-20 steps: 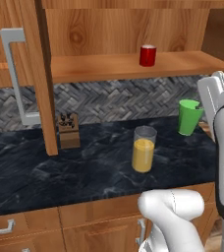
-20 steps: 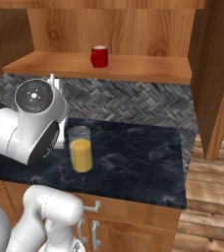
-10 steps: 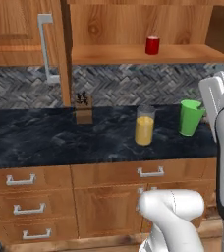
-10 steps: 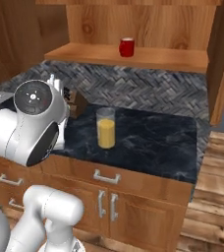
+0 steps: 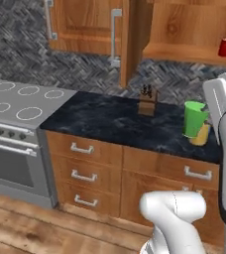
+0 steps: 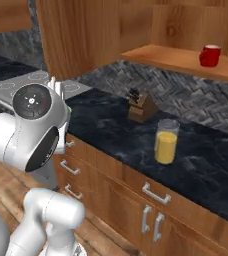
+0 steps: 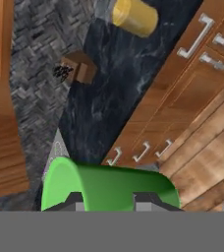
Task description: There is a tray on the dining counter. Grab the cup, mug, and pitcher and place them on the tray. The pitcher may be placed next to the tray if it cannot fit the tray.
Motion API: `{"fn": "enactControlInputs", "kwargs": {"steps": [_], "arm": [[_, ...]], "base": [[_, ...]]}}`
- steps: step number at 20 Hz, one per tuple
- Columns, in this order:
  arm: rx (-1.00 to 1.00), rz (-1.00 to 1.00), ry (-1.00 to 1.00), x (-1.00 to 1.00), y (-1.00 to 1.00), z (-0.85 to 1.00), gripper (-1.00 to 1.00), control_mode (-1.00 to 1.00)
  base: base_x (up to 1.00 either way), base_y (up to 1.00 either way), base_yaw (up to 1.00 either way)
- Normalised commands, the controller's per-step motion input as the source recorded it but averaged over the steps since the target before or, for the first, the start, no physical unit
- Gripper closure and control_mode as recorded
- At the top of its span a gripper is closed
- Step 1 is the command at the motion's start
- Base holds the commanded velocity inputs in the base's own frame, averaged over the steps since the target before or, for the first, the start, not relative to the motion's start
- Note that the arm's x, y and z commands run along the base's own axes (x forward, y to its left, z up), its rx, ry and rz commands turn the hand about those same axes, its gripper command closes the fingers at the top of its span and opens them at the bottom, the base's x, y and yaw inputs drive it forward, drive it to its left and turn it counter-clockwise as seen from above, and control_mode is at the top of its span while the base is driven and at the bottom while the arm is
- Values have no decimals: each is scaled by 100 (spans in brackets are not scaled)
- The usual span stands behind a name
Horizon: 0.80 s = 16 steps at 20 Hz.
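My gripper [image 7: 109, 201] is shut on the bright green cup [image 7: 109, 186], with its dark fingertips on either side of the cup's wall. In the left base view the cup [image 5: 194, 118] hangs in the air beside the white hand, in front of the kitchen counter. The pitcher [image 6: 166, 141], clear glass with orange liquid, stands on the black kitchen counter [image 6: 111, 132]; it is partly hidden behind the cup in the left base view. The red mug [image 6: 209, 55] sits on the wooden shelf above. The tray and the dining counter are out of view.
A wooden knife block [image 6: 142, 106] stands near the backsplash, left of the pitcher. A stove [image 5: 21, 101] adjoins the counter's left end. Drawers and cabinet doors [image 5: 90, 168] run below the counter, and wooden floor [image 5: 30, 230] lies in front.
The whole picture has shifted: the base has backed away and turned, bringing the stove and floor into view. The cup stays in the shut gripper; pitcher and mug keep their places.
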Motion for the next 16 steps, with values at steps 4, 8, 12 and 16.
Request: {"fn": "enactControlInputs", "kwargs": {"steps": [4,8,12,16], "arm": [[0,0,0,0,0,0,100,100],[0,0,0,0,0,0,100,100],[0,0,0,0,0,0,100,100],[0,0,0,0,0,0,100,100]], "base": [[0,54,78],[0,55,82],[0,45,82],[0,41,82]]}}
